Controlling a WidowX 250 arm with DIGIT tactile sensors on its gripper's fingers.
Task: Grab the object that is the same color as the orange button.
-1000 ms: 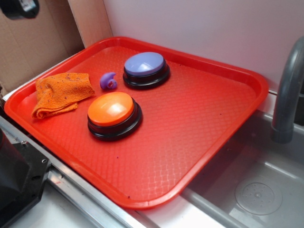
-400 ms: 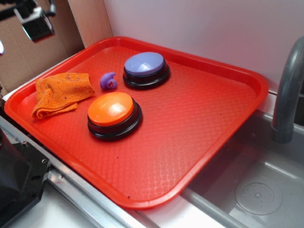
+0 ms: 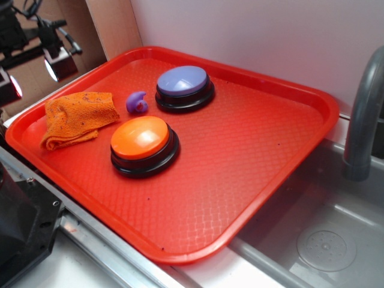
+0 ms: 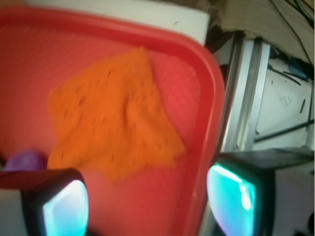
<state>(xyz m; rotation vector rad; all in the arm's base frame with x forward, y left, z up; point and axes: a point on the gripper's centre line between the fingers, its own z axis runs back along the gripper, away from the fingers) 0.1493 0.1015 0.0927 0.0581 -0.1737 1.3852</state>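
Since a second ago the gripper (image 3: 33,75) has come into the upper left of the exterior frame and dropped lower; everything on the red tray (image 3: 264,150) lies as before. Its jaws stand wide apart and empty. The orange cloth (image 3: 78,117) lies crumpled at the tray's left edge, left of the orange button (image 3: 143,139) and beside the small purple piece (image 3: 137,102). In the wrist view the cloth (image 4: 110,123) fills the centre, above and between the two fingertips (image 4: 64,206), not touching them. It looks soft, light and limp, so a pinch on a raised fold near its middle should hold best.
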